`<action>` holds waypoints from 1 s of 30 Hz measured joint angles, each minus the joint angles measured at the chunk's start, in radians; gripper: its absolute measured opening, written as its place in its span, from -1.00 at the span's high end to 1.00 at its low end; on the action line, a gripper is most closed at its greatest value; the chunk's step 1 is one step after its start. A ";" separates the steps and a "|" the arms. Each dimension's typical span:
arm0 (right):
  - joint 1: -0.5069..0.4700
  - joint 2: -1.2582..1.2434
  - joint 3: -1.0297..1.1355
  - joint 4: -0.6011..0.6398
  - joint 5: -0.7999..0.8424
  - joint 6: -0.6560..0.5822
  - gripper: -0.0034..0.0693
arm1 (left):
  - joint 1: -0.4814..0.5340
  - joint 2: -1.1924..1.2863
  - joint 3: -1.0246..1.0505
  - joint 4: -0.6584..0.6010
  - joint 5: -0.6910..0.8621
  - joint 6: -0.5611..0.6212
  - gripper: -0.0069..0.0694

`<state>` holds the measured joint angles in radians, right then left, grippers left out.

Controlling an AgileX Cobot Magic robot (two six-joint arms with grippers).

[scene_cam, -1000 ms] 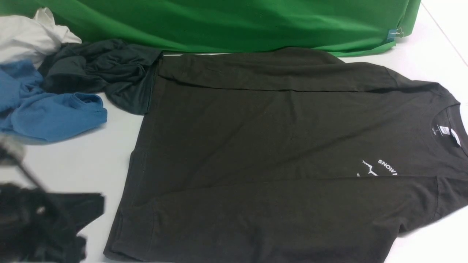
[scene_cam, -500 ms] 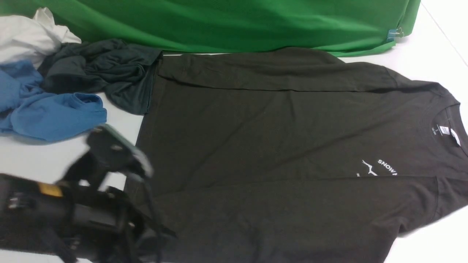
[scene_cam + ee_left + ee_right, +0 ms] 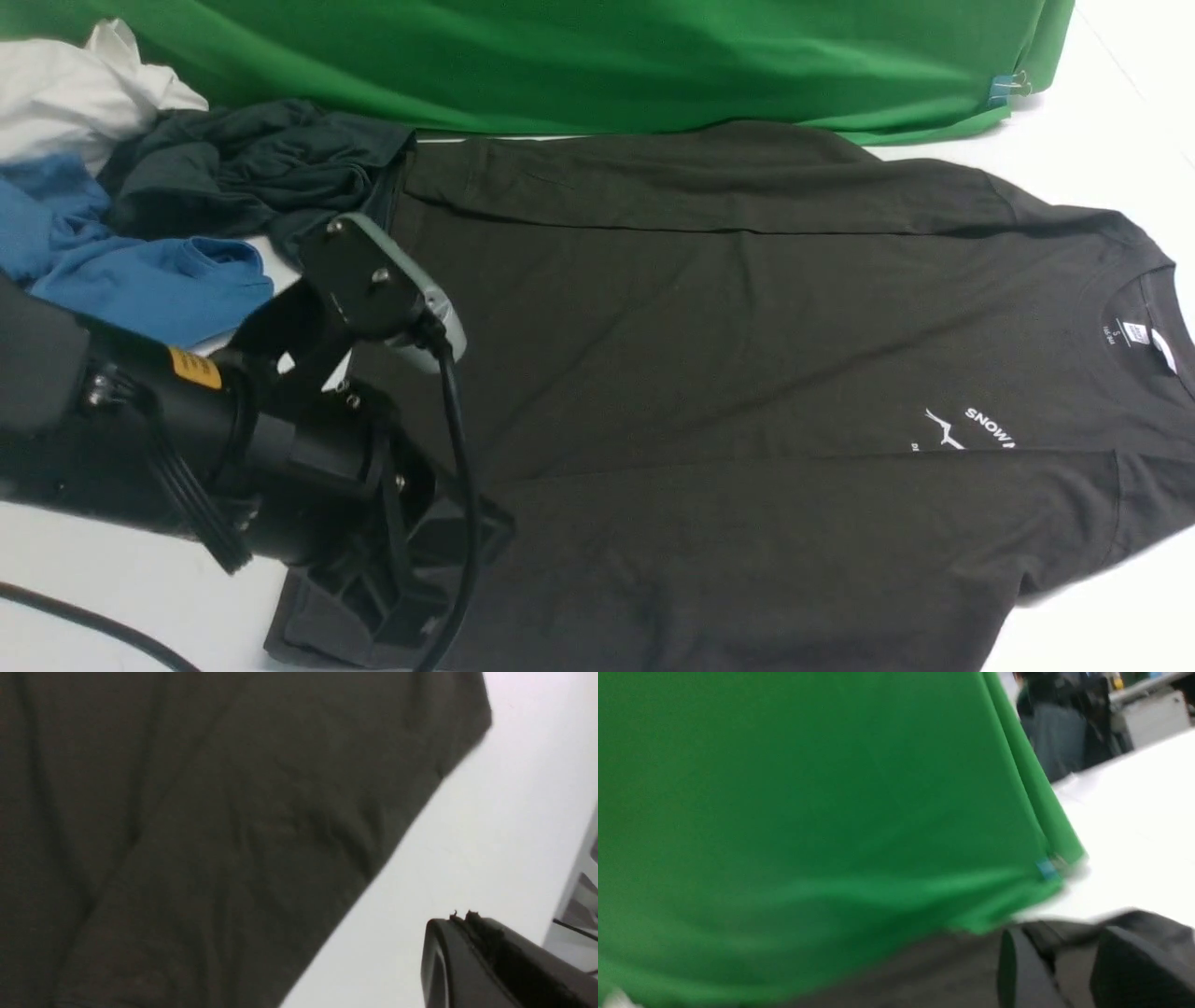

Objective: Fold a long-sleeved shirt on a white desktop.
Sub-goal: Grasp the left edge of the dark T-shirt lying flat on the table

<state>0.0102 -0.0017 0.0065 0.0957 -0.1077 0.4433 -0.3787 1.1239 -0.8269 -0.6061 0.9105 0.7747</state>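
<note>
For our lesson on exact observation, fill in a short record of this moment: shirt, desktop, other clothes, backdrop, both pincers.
long-sleeved shirt: spread flat, sleeves laid along the body, collar toward the robot's right
white desktop: bears the shirt and other clothes
other clothes: blue garment, dark teal garment, white garment, crumpled far left
green backdrop: behind the shirt
left pincer: shut, by the shirt's near-left hem corner
right pincer: open, outside the front view
</note>
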 joint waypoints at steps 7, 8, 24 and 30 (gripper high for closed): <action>0.163 0.116 -0.195 0.008 0.333 -0.011 0.48 | 0.000 0.015 -0.005 0.058 -0.012 0.009 0.77; 0.194 0.146 -0.251 0.008 0.420 -0.064 0.50 | 0.000 0.026 -0.009 0.067 -0.010 0.009 0.77; 0.773 0.732 -0.844 -0.057 1.024 -0.582 0.51 | 0.143 0.325 -0.133 0.262 0.173 0.071 0.77; 0.779 0.733 -0.849 -0.103 1.031 -0.608 0.49 | 0.270 0.451 -0.134 0.227 0.040 0.159 0.65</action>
<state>0.7891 0.7308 -0.8427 -0.0077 0.9235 -0.1652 -0.1089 1.5752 -0.9604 -0.3791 0.9501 0.9335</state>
